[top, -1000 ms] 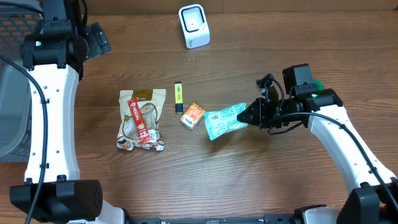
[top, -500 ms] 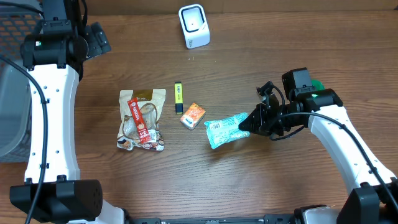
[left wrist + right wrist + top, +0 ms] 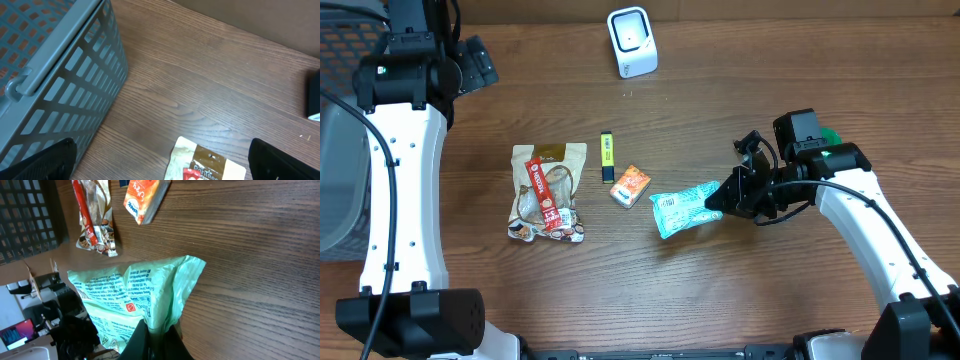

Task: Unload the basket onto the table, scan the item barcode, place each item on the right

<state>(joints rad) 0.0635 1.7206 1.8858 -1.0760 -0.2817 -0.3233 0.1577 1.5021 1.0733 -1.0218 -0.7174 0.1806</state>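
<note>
My right claw (image 3: 723,196) is pinched tight on one end of the green packet (image 3: 682,206), which stretches out ahead of my fingertips. Just beyond it lies a small orange packet (image 3: 630,185). The white scanner (image 3: 632,42) stands well away from this claw. My left claw (image 3: 472,62) gapes wide, holding nothing, near the grey basket (image 3: 60,65).
</note>
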